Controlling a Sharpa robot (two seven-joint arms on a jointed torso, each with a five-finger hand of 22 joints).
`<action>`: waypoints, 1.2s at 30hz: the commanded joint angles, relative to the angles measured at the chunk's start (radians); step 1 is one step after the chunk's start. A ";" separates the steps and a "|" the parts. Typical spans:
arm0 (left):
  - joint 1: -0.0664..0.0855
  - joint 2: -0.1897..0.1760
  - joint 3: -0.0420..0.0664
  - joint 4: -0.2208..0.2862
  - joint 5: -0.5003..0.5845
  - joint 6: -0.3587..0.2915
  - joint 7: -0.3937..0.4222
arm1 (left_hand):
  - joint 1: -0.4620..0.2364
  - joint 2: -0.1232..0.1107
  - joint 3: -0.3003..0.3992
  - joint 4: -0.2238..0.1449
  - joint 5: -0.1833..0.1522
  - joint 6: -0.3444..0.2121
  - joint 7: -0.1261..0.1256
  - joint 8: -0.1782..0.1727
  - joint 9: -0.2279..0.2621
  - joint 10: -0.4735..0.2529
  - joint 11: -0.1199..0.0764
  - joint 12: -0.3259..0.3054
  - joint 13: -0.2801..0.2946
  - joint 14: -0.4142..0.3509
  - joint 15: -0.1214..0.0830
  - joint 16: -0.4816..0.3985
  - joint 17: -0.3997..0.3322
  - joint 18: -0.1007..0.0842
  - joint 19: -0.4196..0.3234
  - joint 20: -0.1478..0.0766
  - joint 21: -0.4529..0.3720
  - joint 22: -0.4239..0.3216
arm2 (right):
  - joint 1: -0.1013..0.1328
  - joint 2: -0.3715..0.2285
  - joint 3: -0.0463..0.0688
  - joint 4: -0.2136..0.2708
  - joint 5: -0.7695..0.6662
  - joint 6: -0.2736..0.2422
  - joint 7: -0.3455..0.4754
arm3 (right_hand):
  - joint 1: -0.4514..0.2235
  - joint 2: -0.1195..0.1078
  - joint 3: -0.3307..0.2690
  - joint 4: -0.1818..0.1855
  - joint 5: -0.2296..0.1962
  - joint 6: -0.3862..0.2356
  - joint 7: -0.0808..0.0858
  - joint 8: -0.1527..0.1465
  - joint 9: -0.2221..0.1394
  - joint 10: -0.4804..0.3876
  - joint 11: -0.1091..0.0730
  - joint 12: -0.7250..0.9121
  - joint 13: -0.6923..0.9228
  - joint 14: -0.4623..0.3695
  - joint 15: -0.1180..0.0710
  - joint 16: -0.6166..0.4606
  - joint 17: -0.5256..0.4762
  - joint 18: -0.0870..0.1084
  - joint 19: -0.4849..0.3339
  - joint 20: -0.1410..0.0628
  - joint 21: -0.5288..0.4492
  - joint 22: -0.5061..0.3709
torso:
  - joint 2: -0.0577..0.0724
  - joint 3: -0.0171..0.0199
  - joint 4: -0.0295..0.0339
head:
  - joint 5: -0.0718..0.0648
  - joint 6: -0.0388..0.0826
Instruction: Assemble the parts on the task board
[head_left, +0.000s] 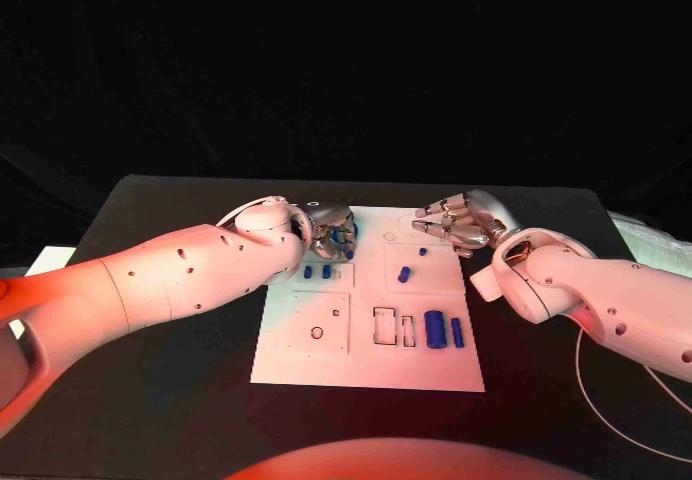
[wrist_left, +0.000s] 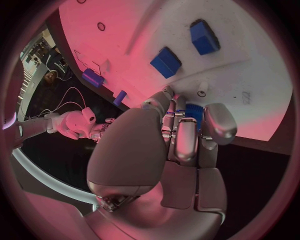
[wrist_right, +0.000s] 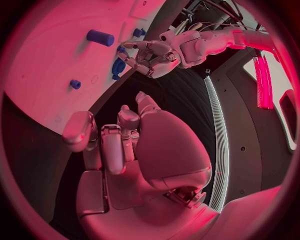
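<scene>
Blue part (wrist_left: 195, 112) beneath left hand (head_left: 330, 227) fingertips (wrist_left: 177, 102) — contact unclear

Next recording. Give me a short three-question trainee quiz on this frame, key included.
1. True or false: two blue cylinders lie side by side on the flat white task board, on the side nearer the robot's right arm.
2. Which silver hand is above the board's far left corner? A) left hand B) right hand
3. Fill in: the table is ___.
Key: 1 true; 2 A; 3 black.
</scene>
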 joint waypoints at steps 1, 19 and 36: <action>-0.001 0.003 0.001 0.003 -0.001 0.025 -0.001 | -0.009 -0.009 0.008 0.001 -0.001 0.005 0.000 -0.006 -0.003 0.005 0.000 -0.009 -0.003 0.028 -0.005 -0.006 -0.004 -0.011 0.007 -0.003 0.005 0.002 | -0.001 0.001 0.000 0.001 -0.004 0.013 0.010 | -0.001 0.008 0.001 0.005 0.003 0.002 0.001 -0.004 -0.001 -0.006 -0.001 -0.006 -0.001 0.062 -0.007 -0.005 0.078 0.020 -0.008 0.001 -0.004 -0.001 | 0.000 0.0006 0.0002 | 0.000 -0.001; -0.004 0.016 0.001 -0.003 0.002 0.043 -0.021 | -0.024 -0.024 0.035 -0.010 0.000 -0.031 0.007 -0.052 -0.030 -0.011 0.015 -0.049 -0.020 0.026 0.008 -0.004 -0.019 -0.012 0.005 0.007 0.003 0.006 | -0.001 0.003 0.000 0.001 -0.004 0.019 0.008 | -0.001 0.008 0.001 0.005 0.003 0.002 0.001 -0.004 -0.001 -0.006 -0.001 -0.006 -0.001 0.062 -0.007 -0.005 0.078 0.020 -0.008 0.001 -0.004 -0.001 | 0.001 0.0007 -0.0005 | -0.003 -0.004; -0.006 0.019 0.001 -0.007 0.004 0.058 -0.021 | -0.017 0.009 0.102 -0.047 -0.008 0.059 0.003 -0.035 -0.031 0.090 -0.008 -0.047 -0.010 0.024 -0.010 0.005 -0.029 -0.015 0.009 -0.004 0.032 0.034 | -0.001 0.006 0.000 0.000 -0.004 0.027 0.007 | 0.000 0.009 0.001 0.006 0.004 0.002 0.001 -0.004 -0.001 -0.006 -0.001 -0.005 -0.002 0.062 -0.007 -0.005 0.078 0.020 -0.008 0.001 -0.005 -0.002 | -0.001 0.0006 0.0004 | -0.004 -0.007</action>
